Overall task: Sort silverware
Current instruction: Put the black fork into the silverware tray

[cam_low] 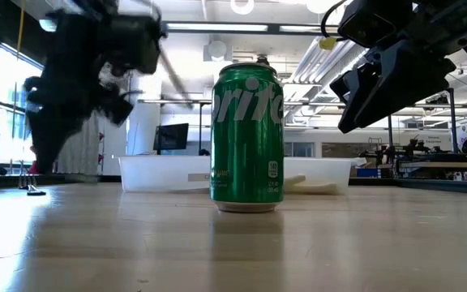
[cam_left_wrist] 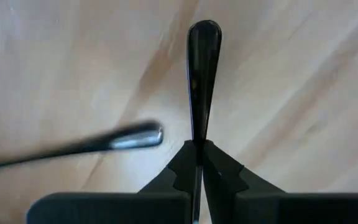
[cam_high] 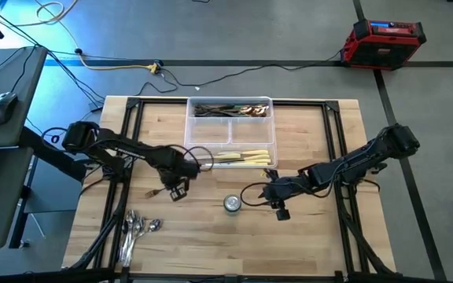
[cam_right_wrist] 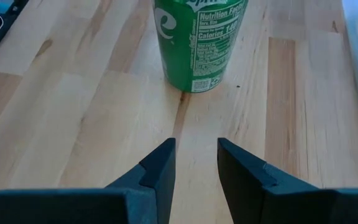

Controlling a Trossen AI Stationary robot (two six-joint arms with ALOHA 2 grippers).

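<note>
Overhead, table-level, two close wrist views

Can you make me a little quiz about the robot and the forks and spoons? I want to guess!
1. True or false: the left claw is shut on a dark utensil.
2. Where do the cream-handled knives lie? A) in the clear tray; B) on the floor; C) in a cup.
3. Fill in the gap: the right claw is open and faces a green drink ____.
Key: 1 true; 2 A; 3 can.
</note>
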